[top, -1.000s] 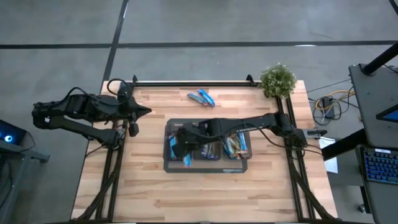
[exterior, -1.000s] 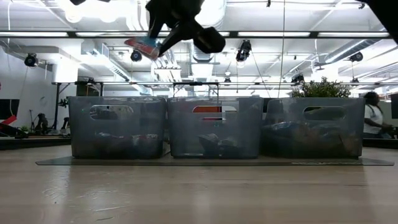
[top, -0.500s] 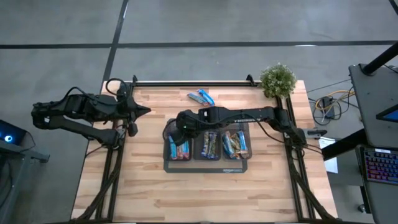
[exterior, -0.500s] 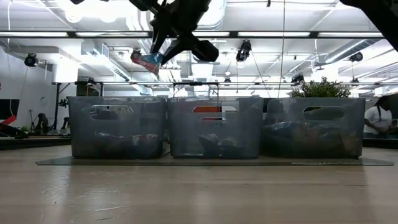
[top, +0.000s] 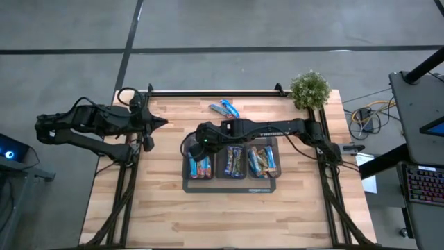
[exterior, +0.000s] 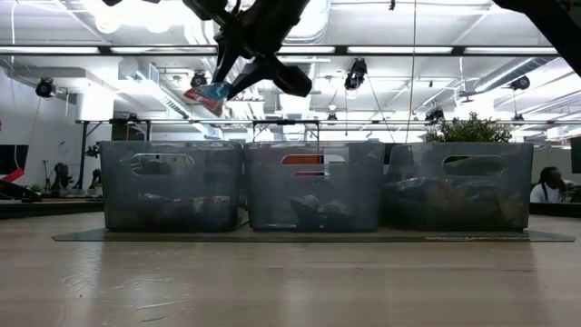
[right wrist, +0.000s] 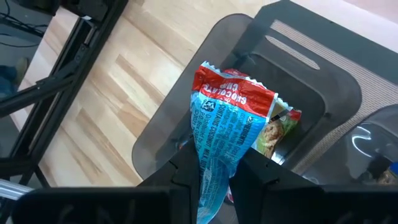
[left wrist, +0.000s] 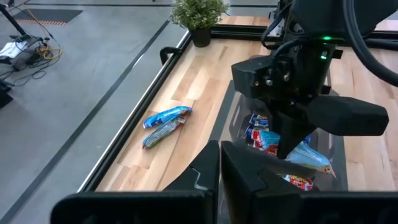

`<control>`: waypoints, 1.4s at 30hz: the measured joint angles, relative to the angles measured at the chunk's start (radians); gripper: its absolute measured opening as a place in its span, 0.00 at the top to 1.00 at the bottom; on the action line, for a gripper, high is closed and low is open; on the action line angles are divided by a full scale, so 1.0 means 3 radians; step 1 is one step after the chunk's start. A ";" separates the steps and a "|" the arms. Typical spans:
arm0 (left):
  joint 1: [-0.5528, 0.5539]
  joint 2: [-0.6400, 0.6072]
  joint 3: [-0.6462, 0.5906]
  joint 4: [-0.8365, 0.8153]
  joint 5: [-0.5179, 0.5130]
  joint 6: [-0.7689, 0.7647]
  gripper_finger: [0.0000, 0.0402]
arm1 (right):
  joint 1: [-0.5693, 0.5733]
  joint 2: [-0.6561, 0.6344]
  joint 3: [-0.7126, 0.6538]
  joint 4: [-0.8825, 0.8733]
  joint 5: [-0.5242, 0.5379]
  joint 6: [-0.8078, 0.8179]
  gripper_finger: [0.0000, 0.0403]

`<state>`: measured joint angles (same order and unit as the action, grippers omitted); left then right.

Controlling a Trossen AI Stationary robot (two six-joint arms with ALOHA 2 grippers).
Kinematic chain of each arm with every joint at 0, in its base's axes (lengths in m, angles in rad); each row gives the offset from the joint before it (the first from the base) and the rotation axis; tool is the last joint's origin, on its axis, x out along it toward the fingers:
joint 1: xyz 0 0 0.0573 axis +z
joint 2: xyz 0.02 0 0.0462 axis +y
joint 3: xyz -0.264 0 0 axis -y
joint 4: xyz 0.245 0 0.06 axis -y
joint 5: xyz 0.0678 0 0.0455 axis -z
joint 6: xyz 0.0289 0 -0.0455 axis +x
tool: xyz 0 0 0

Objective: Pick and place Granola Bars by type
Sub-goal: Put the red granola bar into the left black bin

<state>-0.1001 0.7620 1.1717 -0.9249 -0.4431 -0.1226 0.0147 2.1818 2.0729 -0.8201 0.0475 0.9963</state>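
Above the left bin [right wrist: 186, 124], right gripper [right wrist: 214, 163] pinches a granola bar [right wrist: 227, 124].

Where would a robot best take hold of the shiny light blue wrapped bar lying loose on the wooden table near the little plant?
Probably across the middle of the shiny light blue wrapped bar, coming straight down from above. It lies flat on the wooden table, so only its narrow width fits between fingers. A darker wrapped bar sits right beside it, so the free outer side gives more room.
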 joint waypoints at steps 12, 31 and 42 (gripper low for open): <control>0.0000 0.0000 0.0000 0.0000 -0.0001 -0.0001 1.00 | 0.0000 0.0005 -0.0063 0.0091 -0.0071 -0.0001 0.77; 0.0000 0.0001 0.0000 -0.0001 -0.0001 -0.0014 1.00 | 0.0001 0.0005 -0.0086 0.0123 -0.0069 0.0072 0.56; 0.0000 0.0001 0.0000 -0.0001 -0.0001 -0.0015 1.00 | 0.0001 0.0004 -0.0086 0.0144 -0.0082 0.0230 0.57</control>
<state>-0.1001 0.7624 1.1717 -0.9253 -0.4435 -0.1272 0.0151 2.1830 2.0472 -0.7769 0.0231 1.0653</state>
